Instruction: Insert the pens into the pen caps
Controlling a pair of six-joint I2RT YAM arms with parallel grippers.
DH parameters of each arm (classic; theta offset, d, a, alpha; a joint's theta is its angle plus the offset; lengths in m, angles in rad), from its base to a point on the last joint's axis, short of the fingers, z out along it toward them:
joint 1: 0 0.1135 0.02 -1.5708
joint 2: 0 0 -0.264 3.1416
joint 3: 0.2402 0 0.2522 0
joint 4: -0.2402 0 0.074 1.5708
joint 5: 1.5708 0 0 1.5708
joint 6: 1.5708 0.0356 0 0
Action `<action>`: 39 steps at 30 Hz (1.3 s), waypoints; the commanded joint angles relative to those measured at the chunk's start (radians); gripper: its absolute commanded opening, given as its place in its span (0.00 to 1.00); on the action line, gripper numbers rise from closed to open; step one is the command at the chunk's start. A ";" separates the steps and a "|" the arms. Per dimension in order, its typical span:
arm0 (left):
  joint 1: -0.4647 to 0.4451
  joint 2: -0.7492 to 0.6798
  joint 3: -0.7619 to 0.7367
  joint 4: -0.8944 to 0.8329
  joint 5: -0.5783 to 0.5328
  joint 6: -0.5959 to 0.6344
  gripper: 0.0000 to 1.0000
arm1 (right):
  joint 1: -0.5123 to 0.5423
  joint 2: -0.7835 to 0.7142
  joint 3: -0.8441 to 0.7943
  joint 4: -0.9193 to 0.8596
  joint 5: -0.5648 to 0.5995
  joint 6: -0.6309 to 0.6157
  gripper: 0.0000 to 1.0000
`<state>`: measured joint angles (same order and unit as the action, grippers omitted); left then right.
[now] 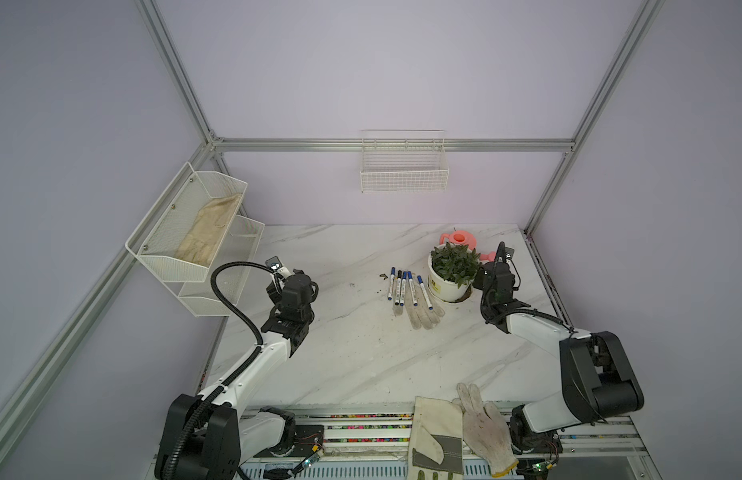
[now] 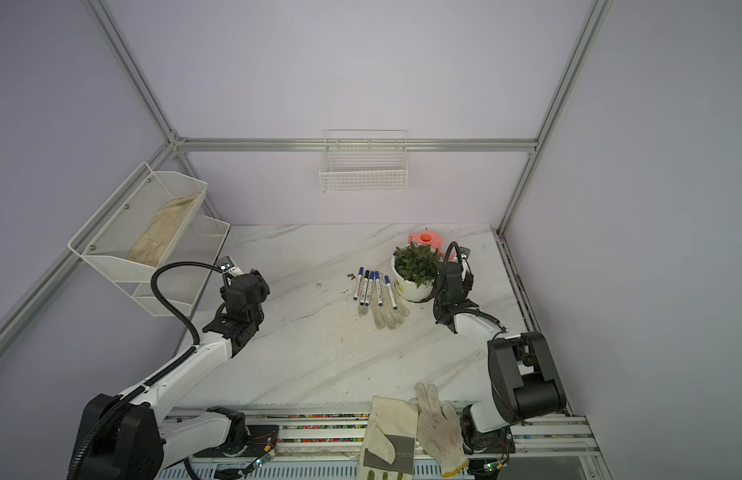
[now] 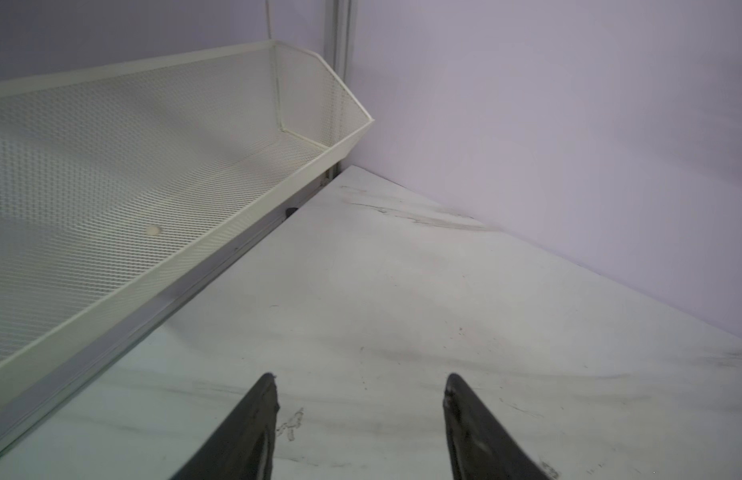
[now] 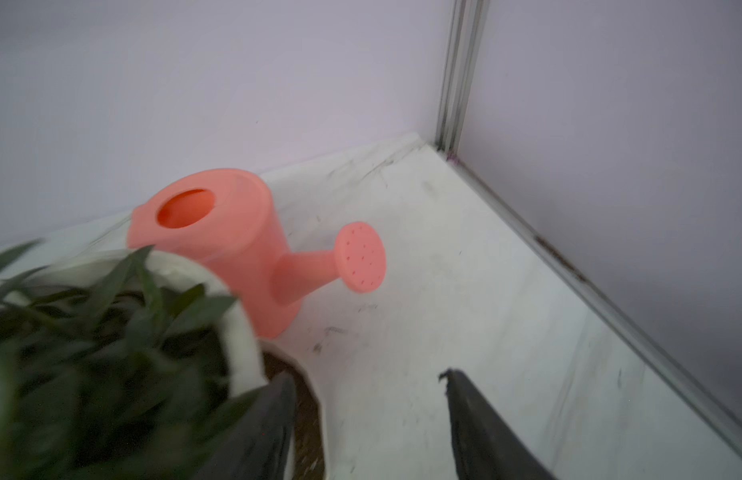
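White marble tabletop [image 1: 340,357]: five pens [image 1: 406,289] lay in a row just left of the potted plant [image 1: 451,272].
We noted slim white printed barrels with pen caps [image 1: 393,271] at the far ends, four blue and one black. Long axes ran far-to-near, capped ends toward the back wall, and the row fanned slightly. The rightmost pens rested on a knitted glove [image 1: 423,313]. The left gripper [image 3: 361,376] stood well apart from them, beside the mesh shelf [image 3: 153,174], with its jaws spread and empty. The right gripper [image 4: 369,374] was beside the plant's pot near the pink watering can [image 4: 236,241], its jaws likewise apart and holding nothing.
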<state>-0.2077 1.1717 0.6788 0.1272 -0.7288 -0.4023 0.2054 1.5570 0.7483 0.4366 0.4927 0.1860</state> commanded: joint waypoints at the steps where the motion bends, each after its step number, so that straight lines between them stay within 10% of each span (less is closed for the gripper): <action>1: 0.059 0.038 -0.092 0.076 -0.012 0.120 0.64 | -0.012 0.147 -0.027 0.213 0.081 -0.023 0.60; 4: 0.072 0.122 -0.161 0.309 0.006 0.232 1.00 | -0.012 0.229 -0.032 0.452 0.088 -0.190 0.59; 8: 0.073 0.329 -0.196 0.620 0.019 0.383 1.00 | -0.037 0.233 -0.096 0.575 -0.033 -0.210 0.72; 10: 0.074 0.415 -0.165 0.650 0.055 0.401 1.00 | -0.049 0.199 -0.186 0.708 -0.100 -0.196 0.97; 21: 0.171 0.373 -0.278 0.732 0.358 0.333 1.00 | -0.093 0.219 -0.269 0.862 -0.202 -0.213 0.97; 39: 0.179 0.408 -0.301 0.836 0.357 0.359 1.00 | -0.092 0.216 -0.286 0.895 -0.197 -0.212 0.97</action>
<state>-0.0330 1.5803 0.3988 0.9028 -0.3775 -0.0418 0.1165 1.7748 0.4656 1.2827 0.2962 -0.0120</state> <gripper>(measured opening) 0.998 0.974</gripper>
